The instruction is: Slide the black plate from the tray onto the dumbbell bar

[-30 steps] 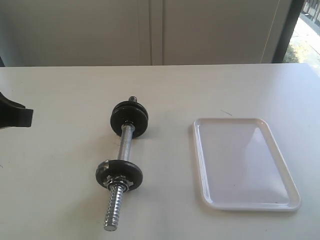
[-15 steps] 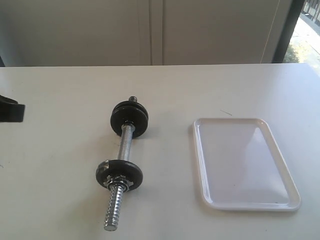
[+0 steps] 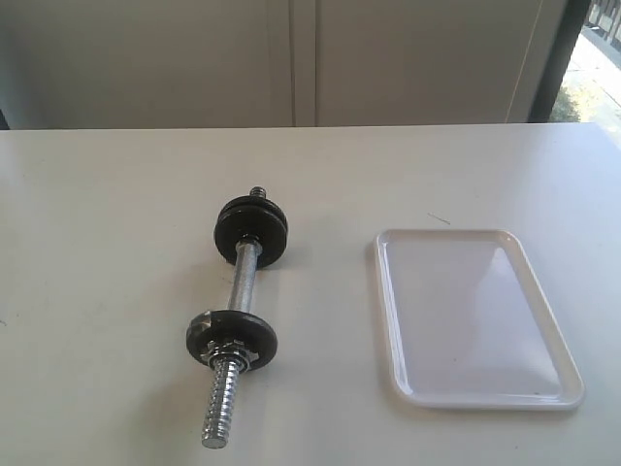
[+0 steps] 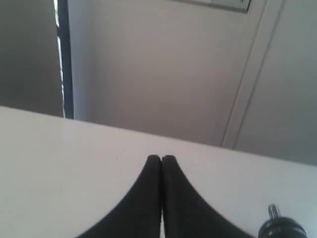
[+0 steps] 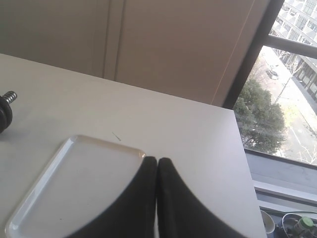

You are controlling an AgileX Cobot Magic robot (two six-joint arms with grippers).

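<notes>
The dumbbell bar (image 3: 243, 282) lies on the white table, running from far to near. Two stacked black plates (image 3: 250, 231) sit on its far end and one black plate (image 3: 231, 337) sits toward its near end behind a silvery collar nut (image 3: 231, 354). The white tray (image 3: 473, 316) lies to the right with nothing in it. Neither gripper shows in the exterior view. My left gripper (image 4: 161, 159) is shut and empty above the table, with a plate edge (image 4: 281, 229) and the bar's tip nearby. My right gripper (image 5: 157, 161) is shut and empty high above the table.
The bare threaded end of the bar (image 3: 219, 413) points toward the table's near edge. A wall with pale panels stands behind the table (image 3: 116, 194). A window (image 5: 287, 99) lies past the table's right side.
The left gripper, seen at the left edge of the exterior view a second ago, has drawn back leftward and out of that view. The dumbbell and tray have not moved.
</notes>
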